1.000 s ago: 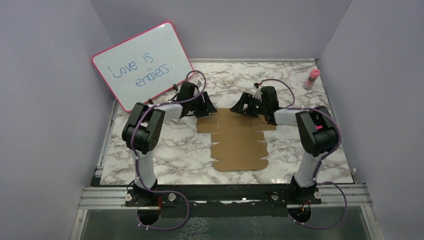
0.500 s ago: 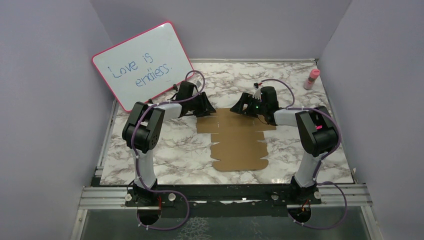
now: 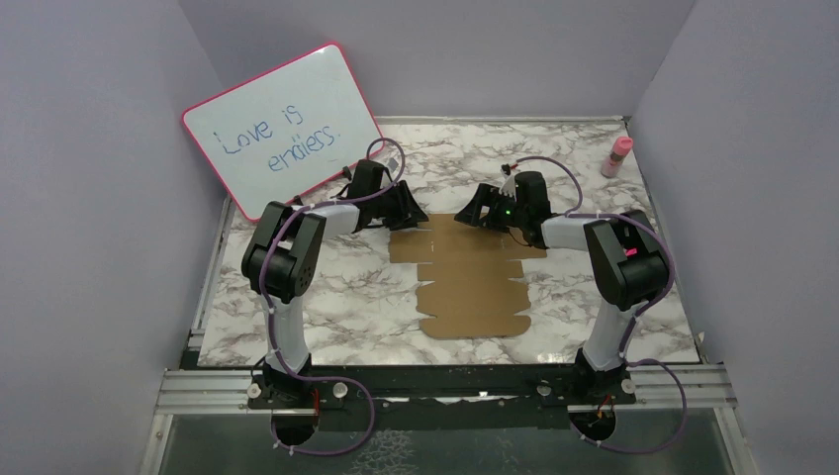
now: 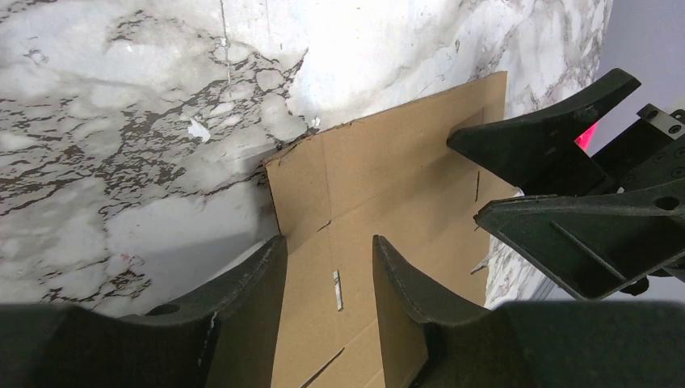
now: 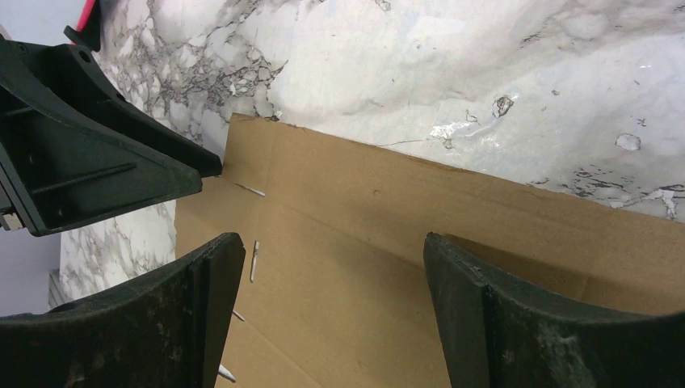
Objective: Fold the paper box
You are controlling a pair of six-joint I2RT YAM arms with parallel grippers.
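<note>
Flat paper box (image 3: 473,282) mid-tabletop (image 3: 356,297), both tools low at its far edge.
Sheet lies unfolded, long axis running 12 to 6. The left tool (image 3: 413,216) sits at its 11 o'clock corner with fingers partly spread, straddling the side flap's edge; whether the tips touch the card is unclear from the wrist view. The right tool (image 3: 468,213) sits near 12 to 1 o'clock, fingers spread wide over the far panel with only flat card between them. The tools face each other, near but apart. A pink-rimmed whiteboard (image 3: 282,129) leans at 10 o'clock. A pink bottle (image 3: 619,155) stands at 2 o'clock, well apart from the sheet.
</note>
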